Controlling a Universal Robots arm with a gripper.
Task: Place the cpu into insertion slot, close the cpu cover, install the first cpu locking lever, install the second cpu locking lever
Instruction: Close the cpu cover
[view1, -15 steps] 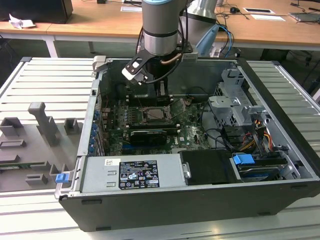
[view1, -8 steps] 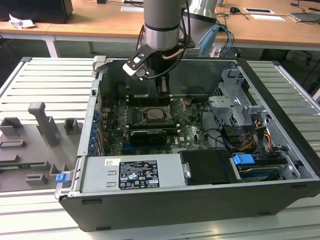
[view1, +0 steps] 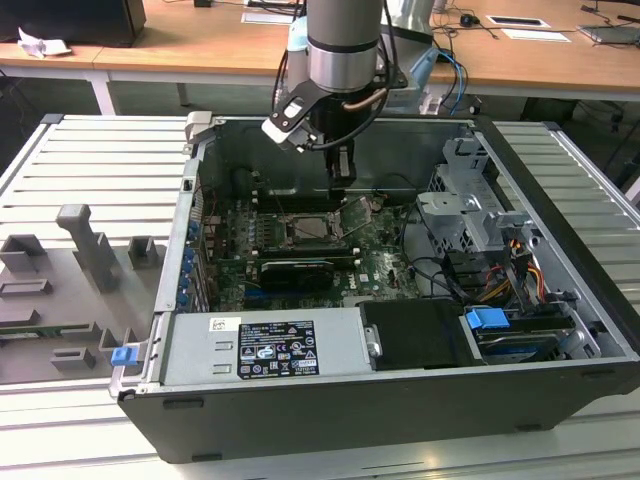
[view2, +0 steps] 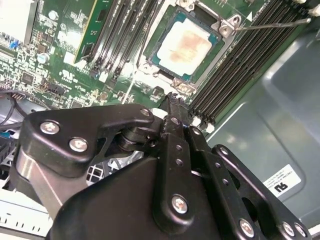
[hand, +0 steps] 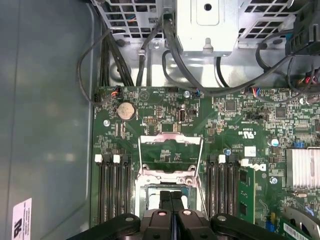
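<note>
Gripper (hand: 171, 194): both black fingers pressed flat together, nothing between them. In the first wrist view the tips sit over the near edge of the insertion slot (hand: 146, 196) and hide its middle. Cannot tell whether they touch anything.

Second wrist view: fingertips (view2: 173, 98) stand just beside the slot, not over it. This view gives what the other wrist view hides: the cpu (view2: 186, 44) lies seated flat in the slot, pale metal top up, with a brownish smear on it. A thin lever rod (view2: 272, 23) runs from the slot's corner out across the memory slots (view2: 240, 65).

First wrist view: the cpu cover (hand: 170, 140) is swung open, away from the slot. Green board shows through its window. Memory slots flank the slot on both sides. Beyond the cover are a coin battery (hand: 126, 110) and black cables (hand: 170, 60) running to a metal cage.

Exterior view: the arm comes straight down into the open computer case (view1: 560, 260). The cover stands tilted up at the slot's edge, toward the exterior view's right. A power supply (view1: 260, 345) fills the case's front. The case rests on a grey ribbed table (view1: 60, 160).
</note>
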